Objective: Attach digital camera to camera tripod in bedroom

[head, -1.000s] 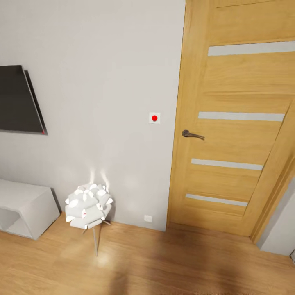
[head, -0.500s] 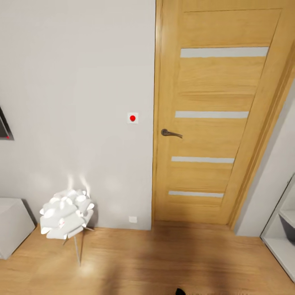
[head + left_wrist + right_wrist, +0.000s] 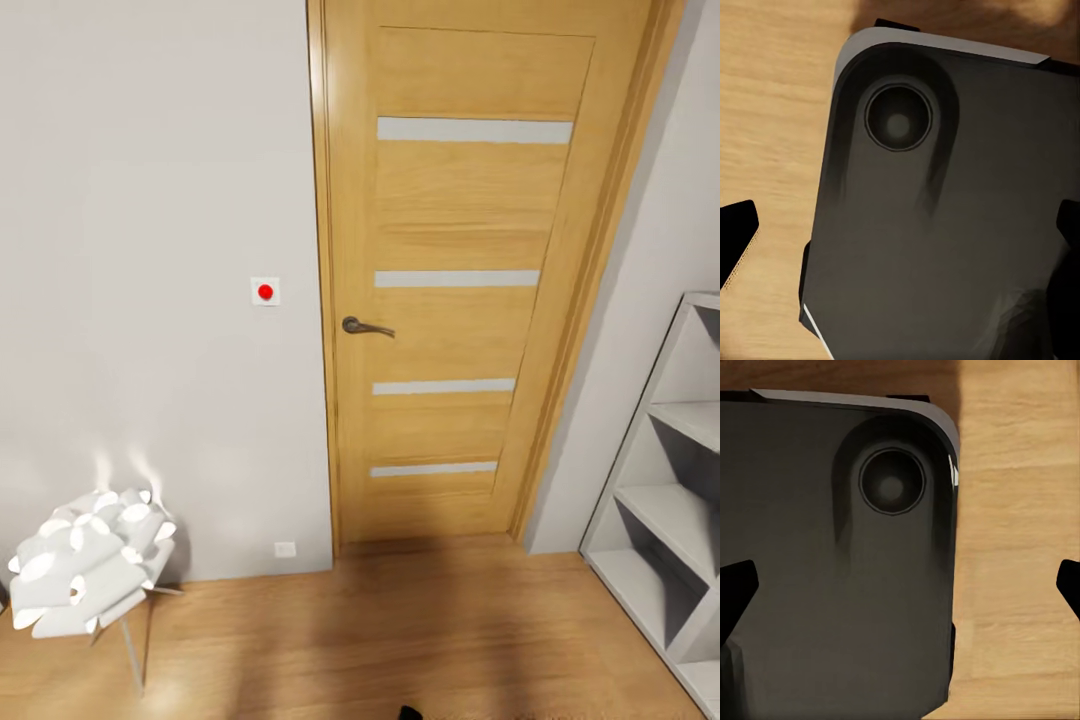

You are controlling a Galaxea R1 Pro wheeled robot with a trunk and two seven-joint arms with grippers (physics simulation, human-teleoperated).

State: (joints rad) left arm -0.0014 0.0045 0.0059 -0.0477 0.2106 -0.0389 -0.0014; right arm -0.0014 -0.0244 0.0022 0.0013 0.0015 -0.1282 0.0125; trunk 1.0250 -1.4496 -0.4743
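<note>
Head view: a closed wooden door (image 3: 455,290) and white floor lamp (image 3: 88,560) are seen; both grippers' fingers are held spread.

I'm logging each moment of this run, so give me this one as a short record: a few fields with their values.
setting: wood floor before a grey-white wall
door: closed wooden door, with a dark lever handle and four pale strips
wall fittings: white switch with a red dot; small white socket low by the door frame
lamp: lit white petal lamp on thin legs, left of the door
shelving: white open shelf unit at the right edge
grippers: left gripper and right gripper with fingertips wide apart, above the robot's dark base
</note>
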